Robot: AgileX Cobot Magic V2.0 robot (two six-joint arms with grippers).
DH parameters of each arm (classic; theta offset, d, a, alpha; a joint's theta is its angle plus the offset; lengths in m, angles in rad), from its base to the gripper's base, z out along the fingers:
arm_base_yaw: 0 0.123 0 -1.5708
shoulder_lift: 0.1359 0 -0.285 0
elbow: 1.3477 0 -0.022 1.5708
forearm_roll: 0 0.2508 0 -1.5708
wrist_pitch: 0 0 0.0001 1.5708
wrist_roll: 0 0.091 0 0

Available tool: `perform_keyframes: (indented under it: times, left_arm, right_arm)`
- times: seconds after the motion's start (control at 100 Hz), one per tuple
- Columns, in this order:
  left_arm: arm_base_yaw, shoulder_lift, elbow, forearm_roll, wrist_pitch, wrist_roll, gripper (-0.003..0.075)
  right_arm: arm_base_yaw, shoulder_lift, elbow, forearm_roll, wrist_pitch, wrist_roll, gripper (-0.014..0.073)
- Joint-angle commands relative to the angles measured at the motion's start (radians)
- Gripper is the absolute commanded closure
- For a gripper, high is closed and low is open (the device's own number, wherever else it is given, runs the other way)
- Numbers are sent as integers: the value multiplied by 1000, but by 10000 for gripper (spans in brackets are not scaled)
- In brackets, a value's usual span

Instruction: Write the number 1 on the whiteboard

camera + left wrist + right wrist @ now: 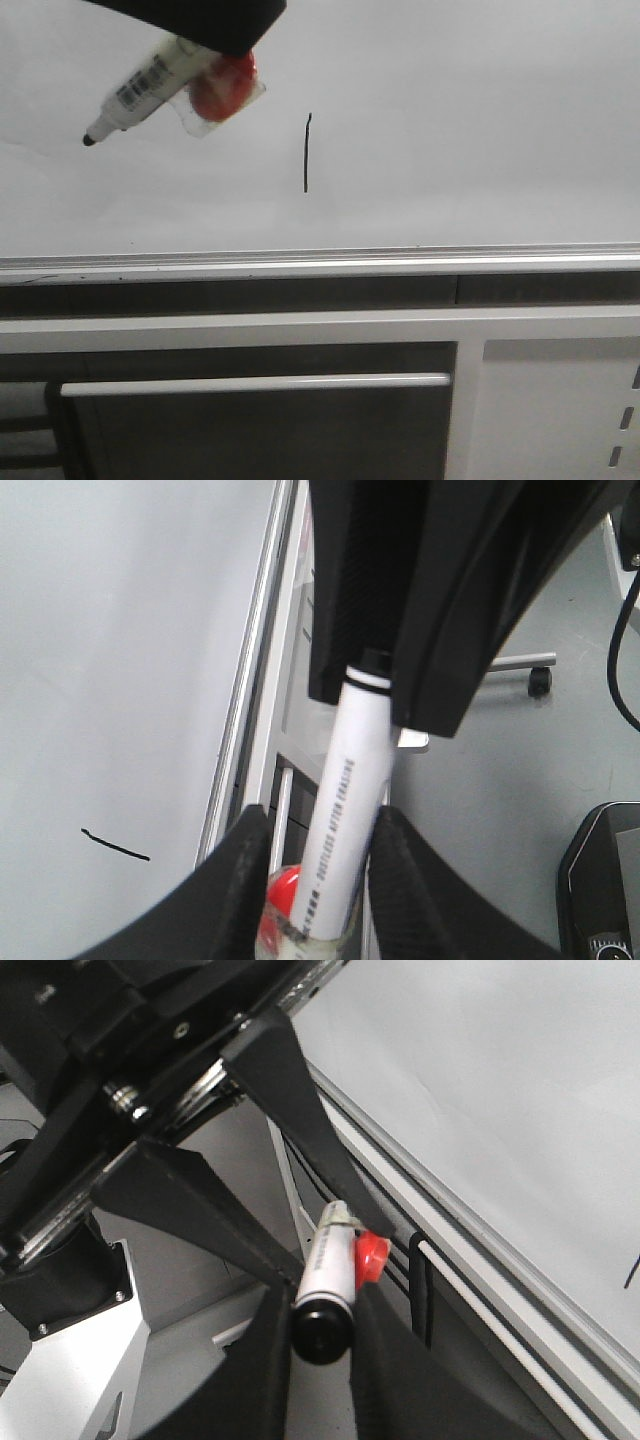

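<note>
The whiteboard (450,120) fills the upper front view, with its silver rail (320,262) below. The number 1 (307,152) is a thin black stroke near the middle; it also shows in the left wrist view (115,845). The white marker (140,92), with a red piece (222,88) taped to it, hangs off the board to the stroke's left, black tip down-left. A dark gripper body (200,20) covers its upper end. My left gripper (322,820) is shut on the marker's barrel (355,780). My right gripper (320,1305) is shut on its black end (322,1332).
Below the rail stands a white cabinet with a long white handle bar (255,384) and a slotted panel (560,400) at the right. The left wrist view shows a grey floor, a caster wheel (540,682) and a black device (600,880).
</note>
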Motion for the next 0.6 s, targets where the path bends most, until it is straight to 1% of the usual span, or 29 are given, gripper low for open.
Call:
perform_keyframes:
  times: [0.0, 0.43, 0.47, 0.59]
  left_arm:
    - [-7, -12, -35, -20, -75, -14, 534]
    - [-7, 14, -35, -29, -75, -14, 729]
    - [-7, 17, -35, -31, -75, -14, 740]
    - [-7, 16, -35, -36, -75, -14, 741]
  right_arm:
    - [-1, -5, -35, 18, -17, 2, 636]
    - [-1, -5, -35, 27, 25, 2, 636]
    - [-1, -5, -35, 27, 27, 2, 636]
    - [-1, -5, -35, 27, 30, 2, 636]
